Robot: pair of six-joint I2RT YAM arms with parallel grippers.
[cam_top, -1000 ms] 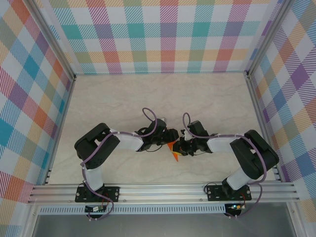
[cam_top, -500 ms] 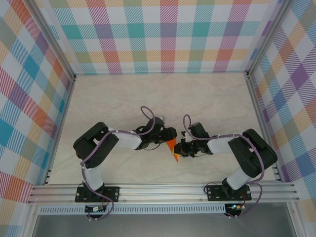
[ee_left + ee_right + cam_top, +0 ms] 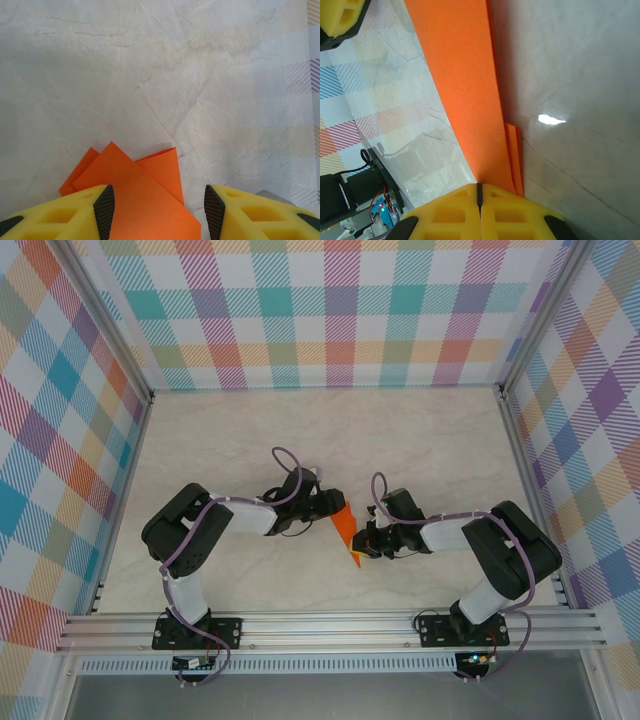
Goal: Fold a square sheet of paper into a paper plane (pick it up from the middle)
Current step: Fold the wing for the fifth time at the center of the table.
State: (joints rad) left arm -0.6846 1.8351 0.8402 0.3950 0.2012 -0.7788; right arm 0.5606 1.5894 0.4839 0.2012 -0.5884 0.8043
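thin orange paper (image 3: 346,525) looks light and floppy, best gripped on folded edges. right hand (image 3: 480,189) is clamped on its 5 o'clock edge; left hand (image 3: 159,205) straddles it, spread apart.

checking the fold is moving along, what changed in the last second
The left arm's elbow swung out to the left. Its open left gripper now straddles the orange paper, which shows larger, its far flap reaching further up the table. The right gripper edged left and pinched shut on the paper's near tip. Both bases stayed put.
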